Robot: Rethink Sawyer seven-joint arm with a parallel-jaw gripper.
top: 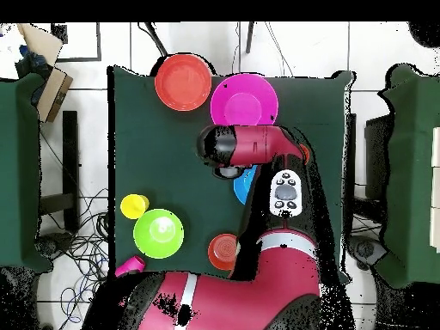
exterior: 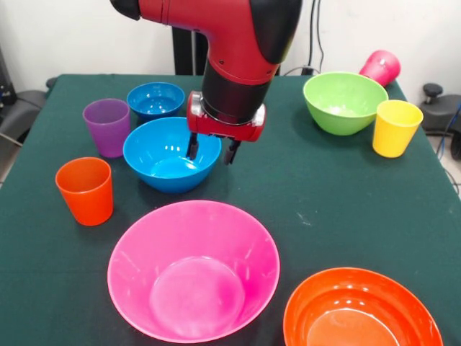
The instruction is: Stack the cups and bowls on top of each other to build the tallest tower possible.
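Note:
My gripper (exterior: 211, 150) is open and hangs over the right rim of the medium blue bowl (exterior: 162, 158), with one finger inside the bowl and one outside. The small blue bowl (exterior: 155, 99) and the purple cup (exterior: 106, 126) stand behind it to the left, and the orange cup (exterior: 85, 189) in front on the left. The very large pink bowl (exterior: 193, 270) and the large orange bowl (exterior: 360, 311) sit nearest the camera. The lime green bowl (exterior: 344, 101), the yellow cup (exterior: 395, 127) and the magenta cup (exterior: 380, 67), lying on its side, are at the far right.
In the overhead view the arm (top: 249, 144) covers the gripper and most of the medium blue bowl (top: 245, 187). A small orange bowl (top: 223, 250) sits near the robot's base, beside the lime green bowl (top: 158, 233). The magenta cup lies at the table's corner.

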